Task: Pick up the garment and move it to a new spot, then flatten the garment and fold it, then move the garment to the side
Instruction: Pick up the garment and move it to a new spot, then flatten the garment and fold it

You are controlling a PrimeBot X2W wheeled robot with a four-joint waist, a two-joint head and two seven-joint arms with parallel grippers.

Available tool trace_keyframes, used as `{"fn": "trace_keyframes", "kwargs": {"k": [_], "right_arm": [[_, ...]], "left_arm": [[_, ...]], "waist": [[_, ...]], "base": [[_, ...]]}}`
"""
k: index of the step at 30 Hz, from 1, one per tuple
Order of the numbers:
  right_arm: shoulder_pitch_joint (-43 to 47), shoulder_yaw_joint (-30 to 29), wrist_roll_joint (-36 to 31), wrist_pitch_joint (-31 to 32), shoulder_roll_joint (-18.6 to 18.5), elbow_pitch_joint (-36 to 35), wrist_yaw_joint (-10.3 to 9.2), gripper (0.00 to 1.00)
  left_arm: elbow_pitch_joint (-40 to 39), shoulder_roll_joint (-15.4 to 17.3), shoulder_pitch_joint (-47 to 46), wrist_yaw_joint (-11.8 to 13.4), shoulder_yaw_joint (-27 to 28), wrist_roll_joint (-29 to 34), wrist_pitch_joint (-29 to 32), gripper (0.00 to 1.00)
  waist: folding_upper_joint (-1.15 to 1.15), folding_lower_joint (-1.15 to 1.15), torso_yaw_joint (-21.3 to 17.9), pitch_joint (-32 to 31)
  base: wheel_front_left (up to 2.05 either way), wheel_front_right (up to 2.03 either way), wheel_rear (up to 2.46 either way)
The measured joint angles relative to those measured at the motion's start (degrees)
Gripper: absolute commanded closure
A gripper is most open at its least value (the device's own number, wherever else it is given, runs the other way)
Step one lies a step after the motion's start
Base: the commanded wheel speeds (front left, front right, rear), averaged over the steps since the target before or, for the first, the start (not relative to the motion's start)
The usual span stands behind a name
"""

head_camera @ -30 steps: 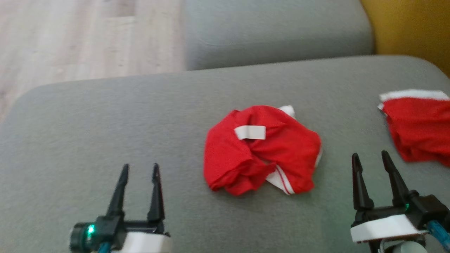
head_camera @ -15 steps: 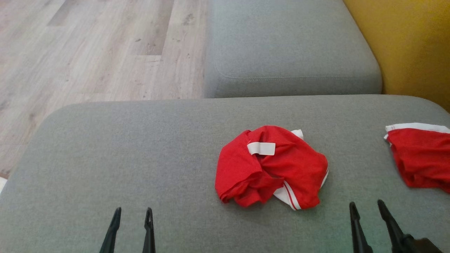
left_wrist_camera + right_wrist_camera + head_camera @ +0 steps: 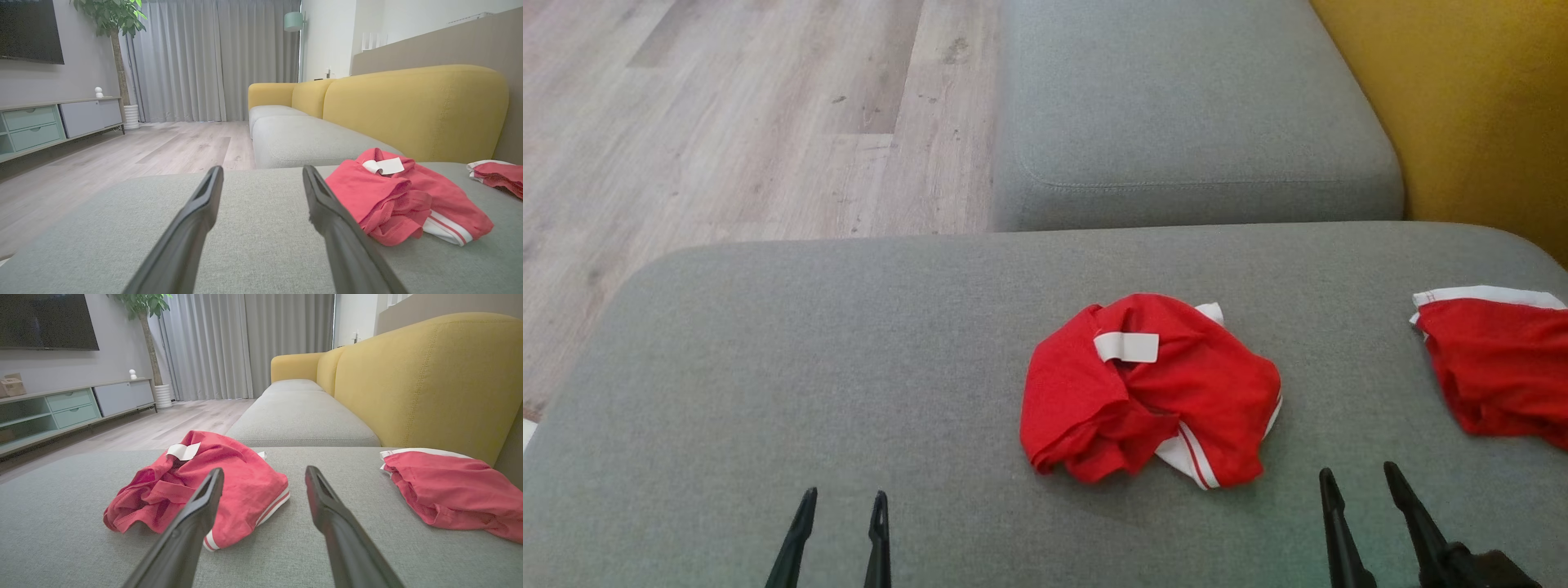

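Observation:
A crumpled red garment (image 3: 1147,390) with white trim and a white label lies in a heap at the middle of the grey sofa seat (image 3: 809,359). It also appears as the garment (image 3: 402,196) to the right of my left fingers, and as the garment (image 3: 241,477) ahead and left of my right fingers. My left gripper (image 3: 843,505) stands open near the front edge, left of the heap, nothing between its fingers. My right gripper (image 3: 1357,482) is open too, just right of the heap and short of it.
A second red garment (image 3: 1494,363) lies folded at the seat's right edge, also seen as that piece (image 3: 453,490). Another grey seat cushion (image 3: 1192,106) lies beyond, a yellow backrest (image 3: 1462,106) to the right, wooden floor (image 3: 727,122) to the left.
The camera has tilted up, so the sofa and both grippers sit lower in the picture. The garment lies unmoved. Both grippers stay open.

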Motion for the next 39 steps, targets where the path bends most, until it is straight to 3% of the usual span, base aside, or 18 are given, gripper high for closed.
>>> {"fn": "trace_keyframes", "kwargs": {"k": [18, 23, 31, 39], "right_arm": [[-1.1, 0.8, 0.7, 0.0, 0.0, 0.4, 0.00, 0.00], [-1.2, 1.3, 0.4, 0.0, 0.0, -0.4, 0.00, 0.00], [-4.7, 1.8, 0.1, 0.0, 0.0, -2.0, 0.00, 0.00], [-7.1, 3.9, -1.1, 0.0, 0.0, -2.5, 0.00, 0.00]], "left_arm": [[1.7, -0.3, 0.0, -0.2, -0.6, 1.0, 0.0, 0.00], [3.7, -0.3, -0.9, -1.7, -2.6, 2.3, 0.0, 0.00], [14.6, -0.4, -13.6, -6.1, -15.0, 5.4, 0.0, 0.00], [30.0, -1.0, -28.5, -7.8, -31.6, 3.8, 0.0, 0.00]], "waist": [[0.00, 0.00, 0.0, 0.2], [0.00, 0.00, -1.7, 1.2], [0.00, 0.01, -7.0, 5.1], [0.00, 0.01, -14.1, 9.8]], "base": [[0.00, 0.00, 0.00], [0.00, 0.00, 0.00], [0.00, 0.00, 0.00], [0.00, 0.00, 0.00]]}}
